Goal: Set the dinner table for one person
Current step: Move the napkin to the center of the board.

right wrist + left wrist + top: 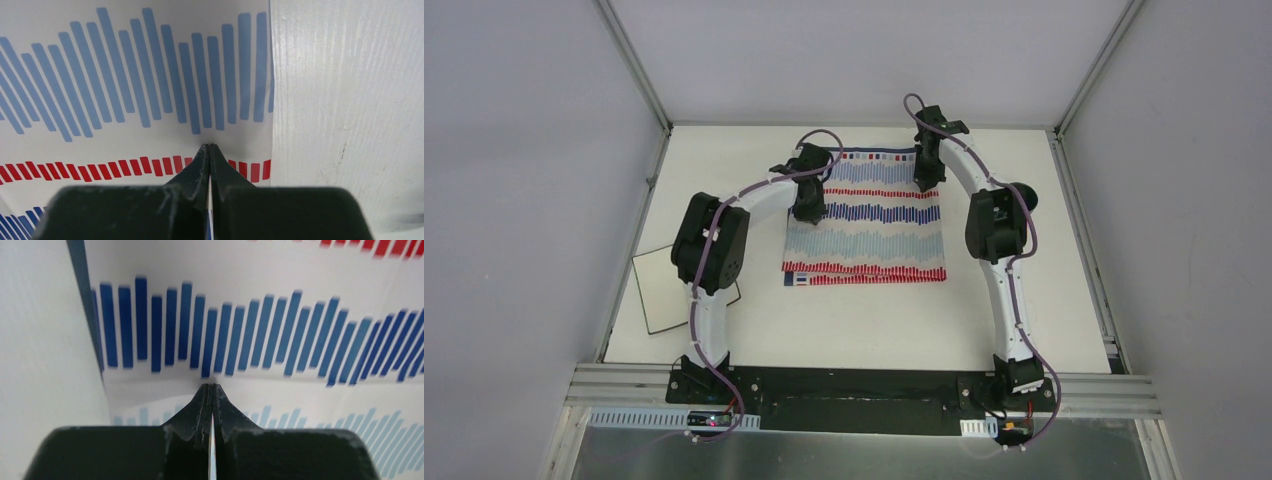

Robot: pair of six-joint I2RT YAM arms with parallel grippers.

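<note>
Left gripper (pixel 212 387), right gripper (pixel 209 146) shut and empty over thin striped cloth (pixel 864 235) on matte dinner table (pixel 874 320).

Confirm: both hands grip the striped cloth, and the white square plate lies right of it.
No: the white square plate lies left of the striped cloth, per the top external view. Neither left hand nor right hand grips it.

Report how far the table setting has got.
Done: the striped cloth lies spread on the table. In hand: the left pincer and right pincer are both shut, holding nothing. Left: the plate sits off the cloth near the table's left edge; no cutlery shows.
</note>
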